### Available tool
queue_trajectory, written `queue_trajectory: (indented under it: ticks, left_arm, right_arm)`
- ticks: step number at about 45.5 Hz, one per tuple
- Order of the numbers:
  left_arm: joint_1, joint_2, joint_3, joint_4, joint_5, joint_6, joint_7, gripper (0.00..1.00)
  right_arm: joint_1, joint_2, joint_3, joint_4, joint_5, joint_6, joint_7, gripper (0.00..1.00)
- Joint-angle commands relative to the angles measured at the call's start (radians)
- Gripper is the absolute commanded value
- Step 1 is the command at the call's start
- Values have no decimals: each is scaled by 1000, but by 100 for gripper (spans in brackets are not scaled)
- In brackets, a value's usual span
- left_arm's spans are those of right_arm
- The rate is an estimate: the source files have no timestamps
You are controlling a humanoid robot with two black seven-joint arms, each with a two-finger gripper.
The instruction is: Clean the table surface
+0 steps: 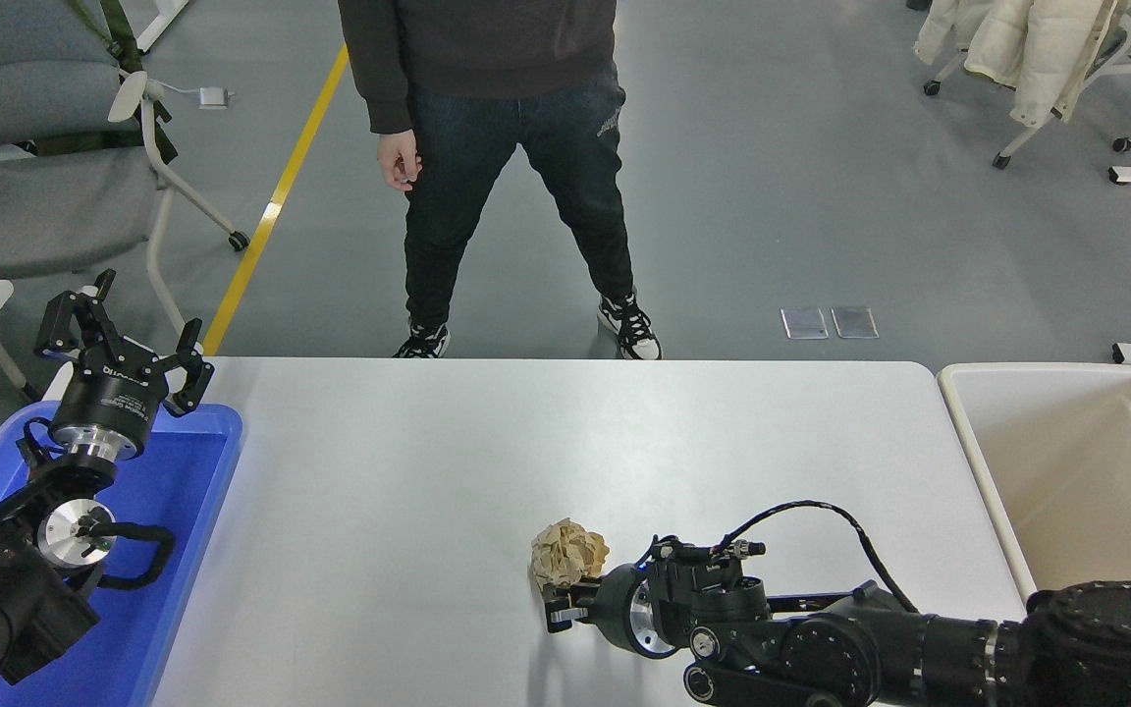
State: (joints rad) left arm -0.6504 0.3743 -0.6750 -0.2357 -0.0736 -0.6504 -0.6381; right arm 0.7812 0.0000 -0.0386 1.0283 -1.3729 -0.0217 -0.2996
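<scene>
bright, even overhead light; sharp focus, soft faint shadows

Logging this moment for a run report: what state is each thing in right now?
Paper ball: crumpled, gripped and held at the table's near side.
Right gripper: shut on the paper ball.
Left gripper: open, parked over the blue tray.
Beige bin: nothing visible inside.
Table: bare except for the paper ball.
</scene>
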Motion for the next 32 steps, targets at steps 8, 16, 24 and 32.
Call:
queue_trajectory:
  ticks: [8,16,24,32]
  left_arm:
    - [0,0,0,1,0,0,0,100]
    - [0,0,0,1,0,-2,0,100]
    - [0,0,0,1,0,-2,0,100]
    - [0,0,0,-1,0,-2,0,100]
  right_arm:
    - [10,0,8,1,8,2,0,0]
    - [27,0,23,18,60,2,0,0]
    - [87,0,63,71,146,5,-1,0]
    - [162,0,101,131,232,16,-9,0]
